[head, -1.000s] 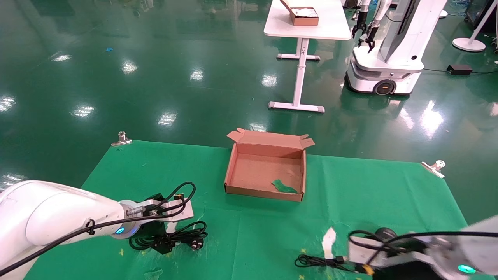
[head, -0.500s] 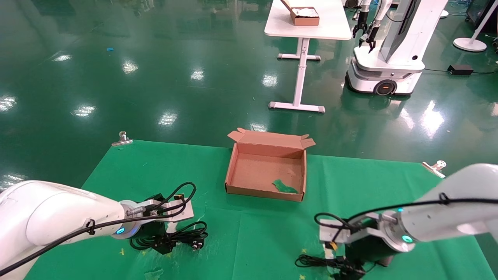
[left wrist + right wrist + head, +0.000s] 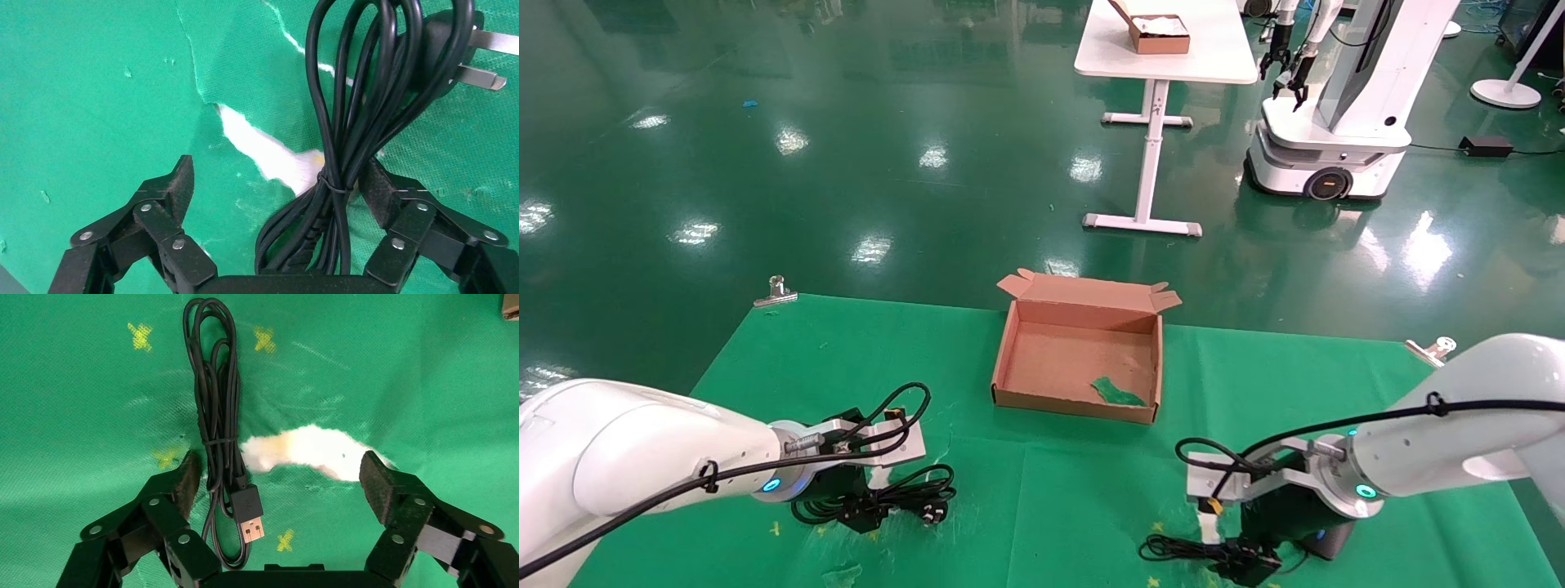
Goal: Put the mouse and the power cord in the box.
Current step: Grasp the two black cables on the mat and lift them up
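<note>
Green cloth covering the tabletop is tearing. We are leaving the box waiting at the far edge, our left gripper straddling the power cord, fingers apart, the right gripper spread over the mouse cable near the front edge. Closing off-centre, we are risking snagging cloth.

Bright overhead lamps are lighting the scene evenly, and they are throwing white patches of glare across the glossy green floor beyond the far edge of the green cloth. The cloth itself is staying matte, showing only soft, short shadows under the arms. The head view is bending slightly toward its corners. In both wrist views the weave of the cloth is reading crisp, and light is glinting off the metal prongs of the power cord.
</note>
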{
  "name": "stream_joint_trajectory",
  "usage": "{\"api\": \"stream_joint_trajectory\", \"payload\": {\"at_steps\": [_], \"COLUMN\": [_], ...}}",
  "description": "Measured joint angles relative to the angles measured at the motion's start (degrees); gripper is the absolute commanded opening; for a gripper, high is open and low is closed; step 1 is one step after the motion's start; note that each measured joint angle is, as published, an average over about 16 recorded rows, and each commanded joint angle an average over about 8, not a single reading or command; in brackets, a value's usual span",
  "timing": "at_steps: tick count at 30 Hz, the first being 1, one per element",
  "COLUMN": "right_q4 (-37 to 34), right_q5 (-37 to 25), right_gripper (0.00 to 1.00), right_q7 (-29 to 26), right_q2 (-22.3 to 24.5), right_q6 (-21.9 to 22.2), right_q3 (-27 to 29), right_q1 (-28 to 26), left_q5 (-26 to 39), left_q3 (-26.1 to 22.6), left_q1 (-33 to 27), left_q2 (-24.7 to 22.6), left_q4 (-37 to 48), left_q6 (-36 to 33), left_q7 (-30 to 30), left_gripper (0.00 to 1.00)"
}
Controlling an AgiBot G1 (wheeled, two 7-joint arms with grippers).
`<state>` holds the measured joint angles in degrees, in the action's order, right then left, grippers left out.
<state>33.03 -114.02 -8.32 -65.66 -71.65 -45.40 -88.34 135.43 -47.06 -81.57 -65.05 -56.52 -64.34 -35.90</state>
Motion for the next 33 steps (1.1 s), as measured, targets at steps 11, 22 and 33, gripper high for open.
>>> {"api": "stream_joint_trajectory", "payload": {"at_steps": [11,22,33], "right_q4": [1.2,1.7,1.9], "right_q5": [0.3,0.4,0.4], "right_gripper": [0.0,0.0,0.0], "right_q7": [-0.3,-0.4,-0.4], "right_q2": [0.6,0.8,0.9], "right_q6": [-0.3,-0.4,-0.3], "right_q3": [0.1,0.2,0.3], "right_q1": [0.3,0.5,0.5], "left_q5": [0.0,-0.1,0.0], "left_q3": [0.0,0.0,0.0], "left_q1": [0.0,0.0,0.0], "left_q2": [0.0,0.0,0.0], "left_q4": [0.0,0.0,0.0], "left_q6": [0.0,0.0,0.0], "left_q7": [0.0,0.0,0.0], "left_gripper": [0.0,0.0,0.0]}}
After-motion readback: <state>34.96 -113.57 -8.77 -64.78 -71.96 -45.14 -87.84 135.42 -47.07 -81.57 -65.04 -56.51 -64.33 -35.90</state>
